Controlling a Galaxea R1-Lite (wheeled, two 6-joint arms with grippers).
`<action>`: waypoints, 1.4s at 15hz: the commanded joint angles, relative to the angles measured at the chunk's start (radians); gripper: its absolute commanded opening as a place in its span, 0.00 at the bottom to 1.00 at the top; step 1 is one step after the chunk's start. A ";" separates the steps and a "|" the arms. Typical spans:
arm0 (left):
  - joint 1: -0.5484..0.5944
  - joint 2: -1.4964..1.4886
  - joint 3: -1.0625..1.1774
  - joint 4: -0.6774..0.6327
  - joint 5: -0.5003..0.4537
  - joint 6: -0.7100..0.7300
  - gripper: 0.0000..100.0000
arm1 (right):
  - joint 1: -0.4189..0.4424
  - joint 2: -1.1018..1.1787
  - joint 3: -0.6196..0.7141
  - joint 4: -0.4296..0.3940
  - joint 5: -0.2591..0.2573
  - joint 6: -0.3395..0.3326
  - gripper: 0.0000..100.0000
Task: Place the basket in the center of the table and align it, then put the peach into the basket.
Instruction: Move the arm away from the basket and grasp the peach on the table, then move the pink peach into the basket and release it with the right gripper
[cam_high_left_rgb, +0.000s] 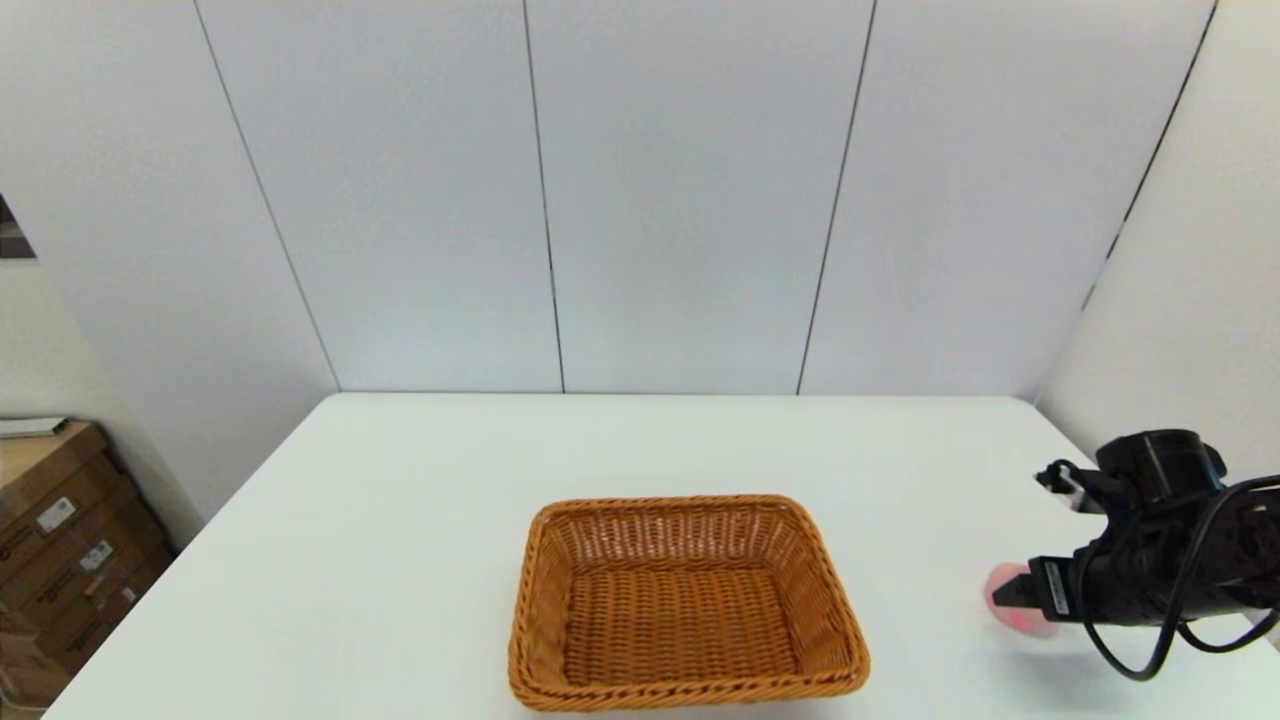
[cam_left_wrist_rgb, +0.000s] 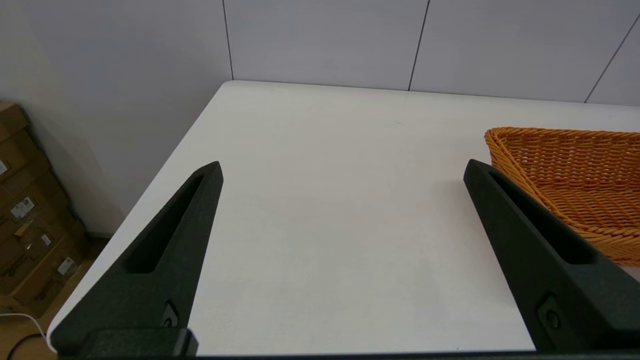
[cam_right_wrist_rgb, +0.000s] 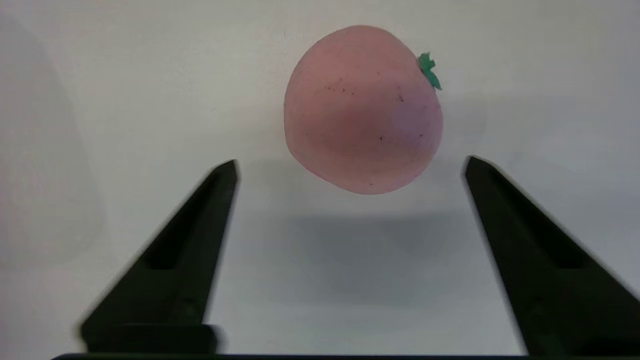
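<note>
The peach lay on the table at the robot's right, well apart from the basket, with a small green leaf tip on one side. The right gripper hovered low over it with its fingers spread wide, one to each side, and the fruit just beyond their tips, untouched. The step in hand looked to be the pick. To do it well, the fingers should probably go further forward until the peach's widest part sits between them, and then close gently and squarely, since a round fruit may roll or squirt out of an off-centre pinch. Keeping the leaf clear of the pads would likely help.

The basket stood near the middle of the table by its near edge, sides roughly square to it, and it held nothing. The left gripper hung over the table beside the basket, fingers wide apart, holding nothing.
</note>
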 joint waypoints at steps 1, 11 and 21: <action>0.000 0.000 0.000 -0.002 0.001 -0.001 1.00 | 0.000 0.019 0.002 -0.001 0.034 -0.004 0.00; 0.000 0.000 0.000 -0.002 0.002 -0.001 1.00 | 0.000 0.028 0.040 -0.110 0.025 0.001 0.00; 0.000 0.000 0.000 -0.002 0.001 -0.002 1.00 | 0.422 -0.639 -0.075 0.034 0.152 0.197 0.00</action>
